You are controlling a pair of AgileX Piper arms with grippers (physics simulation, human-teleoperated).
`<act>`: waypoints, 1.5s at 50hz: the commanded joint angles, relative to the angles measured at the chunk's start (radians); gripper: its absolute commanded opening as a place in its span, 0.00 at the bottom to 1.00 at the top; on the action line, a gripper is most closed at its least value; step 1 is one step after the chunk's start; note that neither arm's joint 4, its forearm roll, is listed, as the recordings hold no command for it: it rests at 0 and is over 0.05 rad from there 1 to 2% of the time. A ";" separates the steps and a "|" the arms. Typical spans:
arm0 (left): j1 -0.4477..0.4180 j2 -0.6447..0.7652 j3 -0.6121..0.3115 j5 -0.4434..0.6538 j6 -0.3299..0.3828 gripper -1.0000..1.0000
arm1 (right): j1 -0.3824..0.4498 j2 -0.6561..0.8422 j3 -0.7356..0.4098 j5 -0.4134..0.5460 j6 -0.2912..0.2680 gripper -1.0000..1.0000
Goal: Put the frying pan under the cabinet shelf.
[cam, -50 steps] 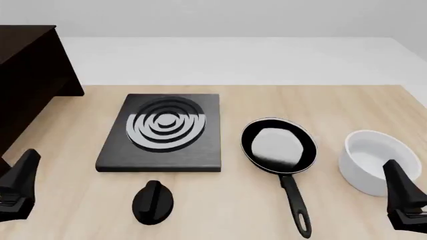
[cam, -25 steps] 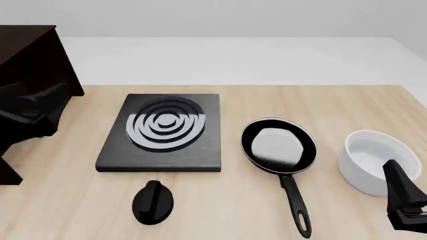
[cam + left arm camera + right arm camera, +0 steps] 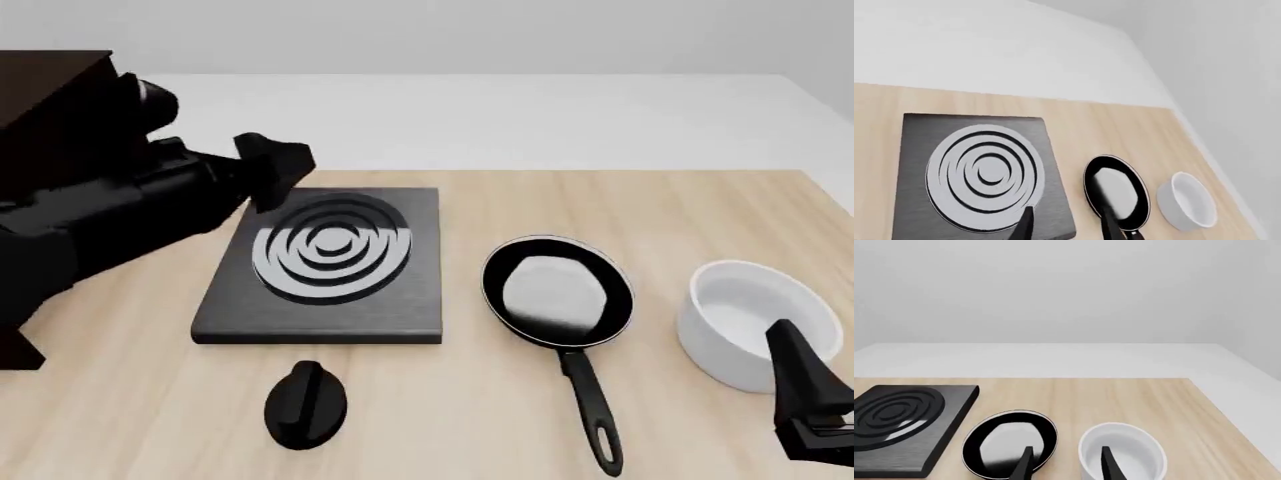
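The frying pan lies on the table right of centre, black with a pale grey inside, its long handle pointing toward the near edge. The cabinet shelf stands at the far left, partly covered by my left arm. My left gripper hovers above the stove plate's far left corner, well left of the pan. In the left wrist view its fingers stand apart, open and empty, with the pan ahead. My right gripper is open and empty, low at the near right, beside the white bowl.
A flat black stove plate with grey rings lies left of the pan. A small black knob sits in front of it. A white round bowl stands right of the pan, close to my right gripper.
My left arm has risen from the near left corner and swung up and to the right, over the stove plate's left side. The right arm, pan and bowl have not moved.
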 commanded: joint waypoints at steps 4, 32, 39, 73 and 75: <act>-0.120 0.162 -0.104 0.019 -0.171 1.00 | 0.000 0.001 0.000 -0.001 -0.001 1.00; -0.332 0.425 -0.366 0.156 -0.117 1.00 | 0.000 0.003 0.002 -0.004 0.000 1.00; -0.359 0.472 -0.390 0.149 -0.133 1.00 | 0.000 0.001 0.000 -0.001 0.000 1.00; -0.479 0.595 -0.257 -0.143 -0.375 1.00 | 0.000 0.001 0.000 -0.001 0.000 1.00; -0.472 0.602 -0.260 -0.148 -0.378 1.00 | 0.000 0.001 0.000 -0.001 0.000 1.00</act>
